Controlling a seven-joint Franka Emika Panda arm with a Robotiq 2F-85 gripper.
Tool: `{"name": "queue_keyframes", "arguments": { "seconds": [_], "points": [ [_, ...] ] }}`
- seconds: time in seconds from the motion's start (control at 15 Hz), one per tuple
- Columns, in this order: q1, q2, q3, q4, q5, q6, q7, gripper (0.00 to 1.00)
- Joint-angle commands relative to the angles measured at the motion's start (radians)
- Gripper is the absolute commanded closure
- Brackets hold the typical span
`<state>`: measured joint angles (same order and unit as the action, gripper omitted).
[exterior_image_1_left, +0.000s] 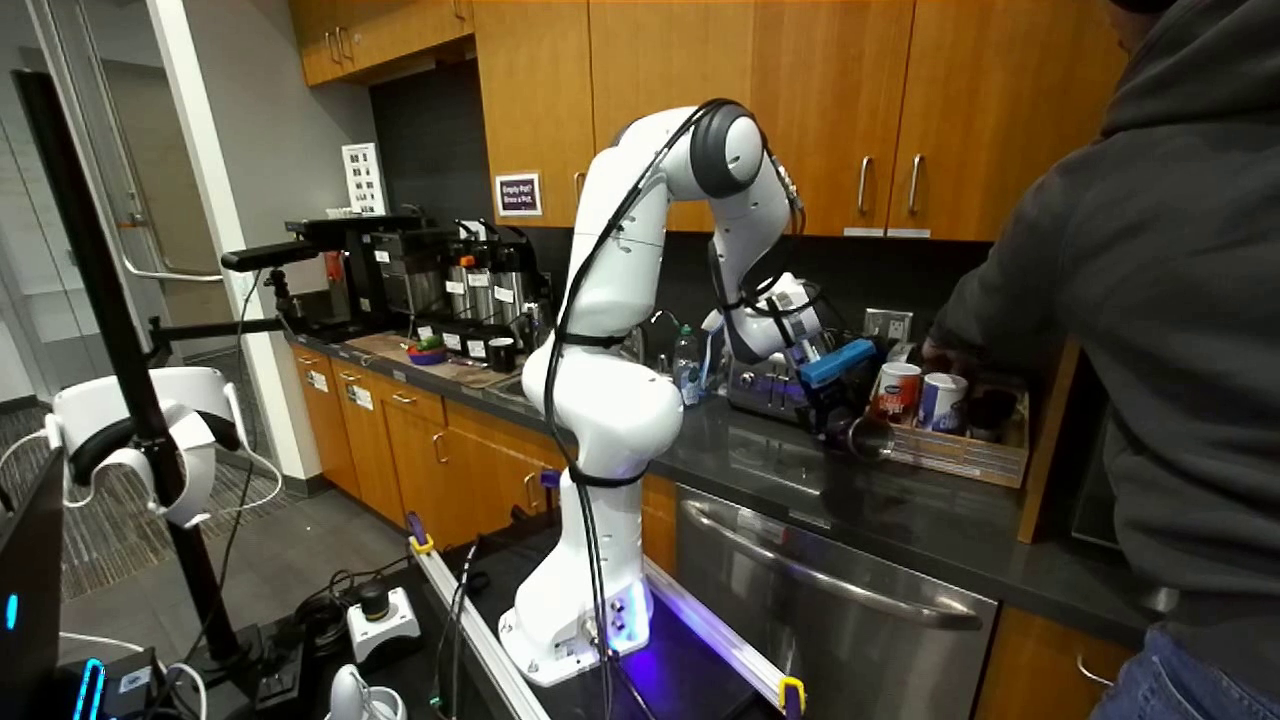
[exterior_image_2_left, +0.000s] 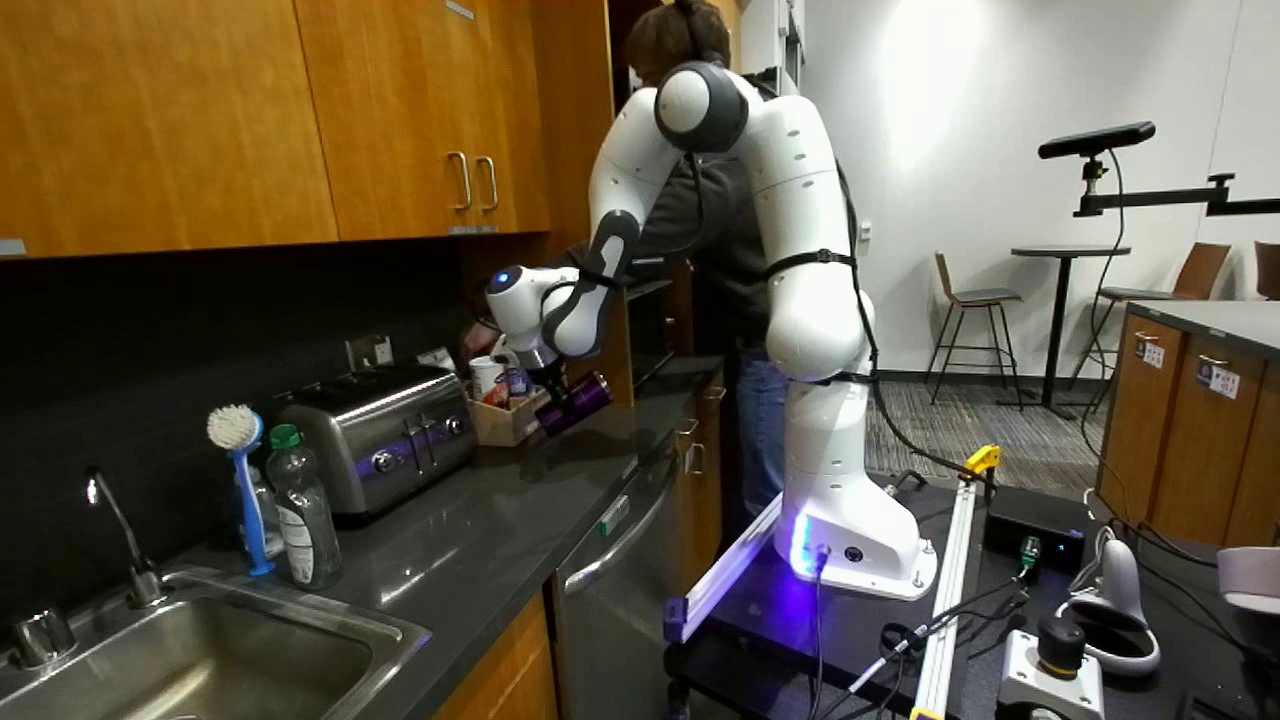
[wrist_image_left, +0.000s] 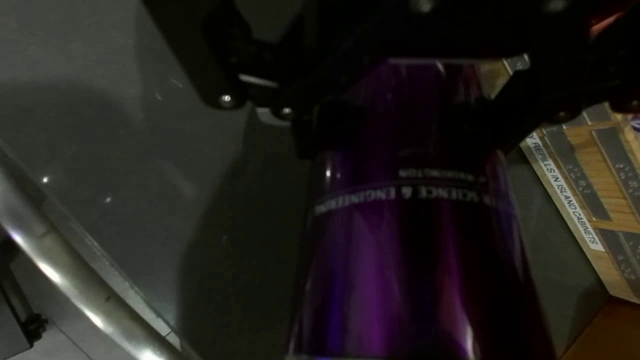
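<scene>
A shiny purple tumbler (wrist_image_left: 400, 280) with white lettering fills the middle of the wrist view. My gripper (wrist_image_left: 405, 130) is shut on it, with dark fingers pressed to both sides. The tumbler (exterior_image_2_left: 585, 400) leans at a slant, held off the dark counter, in an exterior view. Also seen there, my gripper (exterior_image_2_left: 560, 392) comes down from above. From the opposite side the tumbler (exterior_image_1_left: 870, 437) shows its round end, just in front of a wooden box (exterior_image_1_left: 955, 458). My gripper (exterior_image_1_left: 835, 415) looks very dark there, so its fingers are hard to make out.
The box carries a red-and-white can (exterior_image_1_left: 897, 388) and a blue-and-white can (exterior_image_1_left: 941, 402). A person (exterior_image_1_left: 1180, 300) reaches in behind it. A steel toaster (exterior_image_2_left: 400, 445), soap bottle (exterior_image_2_left: 303, 520), brush (exterior_image_2_left: 245, 480) and sink (exterior_image_2_left: 400, 640) line the counter. Cabinets (exterior_image_1_left: 830, 110) hang above.
</scene>
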<state>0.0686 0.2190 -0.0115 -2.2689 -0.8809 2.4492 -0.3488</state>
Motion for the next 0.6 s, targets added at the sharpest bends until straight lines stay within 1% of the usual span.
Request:
{"name": "queue_keyframes", "arguments": {
  "seconds": [0.0,0.27,0.53],
  "points": [
    [0.006,-0.044,0.015,-0.026,-0.068,-0.063,0.059,0.43],
    [0.01,-0.047,0.031,-0.03,-0.134,-0.14,0.096,0.43],
    [0.013,-0.042,0.047,-0.03,-0.177,-0.228,0.098,0.43]
  ]
}}
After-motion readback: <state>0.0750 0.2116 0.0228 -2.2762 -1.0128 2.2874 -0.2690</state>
